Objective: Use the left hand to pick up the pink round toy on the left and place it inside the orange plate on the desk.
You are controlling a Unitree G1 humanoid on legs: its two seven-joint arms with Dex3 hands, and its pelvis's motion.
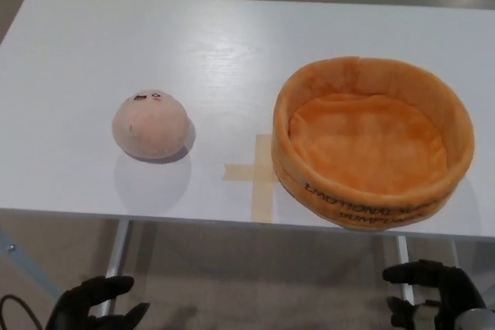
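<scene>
Only 1 view here, the head camera looking down at a white table (232,52).

The pink round toy (150,124) sits on the left part of the table, resting on its flat underside with the rounded dome up. It's got a tiny face near the top, 2 dark marks and a bit of red between them. It's out in the open, nothing touching it.

The orange plate (288,125) is on the right, well apart from the toy. It looks like soft plush, with a thick raised rim and a sunken middle, and dark lettering runs along the near outer wall. Nothing is inside it. Its near edge sits close to the table's front edge.

Between the 2 there's a tape cross (258,173) stuck to the tabletop, its right arm running up against the plate's wall.

Both robot hands are low down, below the front edge of the table. The left hand (94,304) is at the bottom left, fingers spread apart and holding nothing. The right hand (433,291) is at the bottom right, fingers also apart and empty.
</scene>
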